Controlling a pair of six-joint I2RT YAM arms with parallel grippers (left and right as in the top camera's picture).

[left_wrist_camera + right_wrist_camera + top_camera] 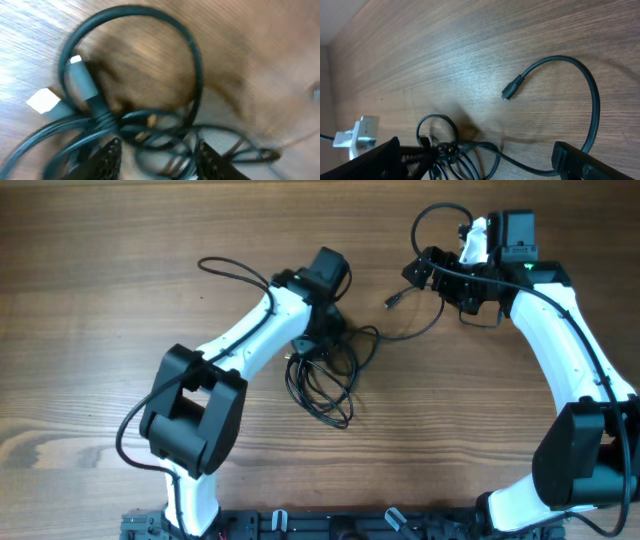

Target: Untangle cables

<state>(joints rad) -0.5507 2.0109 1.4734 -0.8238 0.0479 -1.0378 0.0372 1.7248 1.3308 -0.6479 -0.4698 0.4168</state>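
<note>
Several thin black cables lie tangled in loops on the wooden table. My left gripper is right over the tangle. In the blurred left wrist view its fingers are open and straddle several strands. A grey plug and a light-coloured tip lie beside a loop. One cable runs right from the tangle and ends in a small black plug, which also shows in the right wrist view. My right gripper is open; that cable passes between its fingers, apart from them.
The table is bare brown wood. A thicker black wire loops off the left arm at the back. A white piece shows at the left edge of the right wrist view. The arm bases stand at the front edge.
</note>
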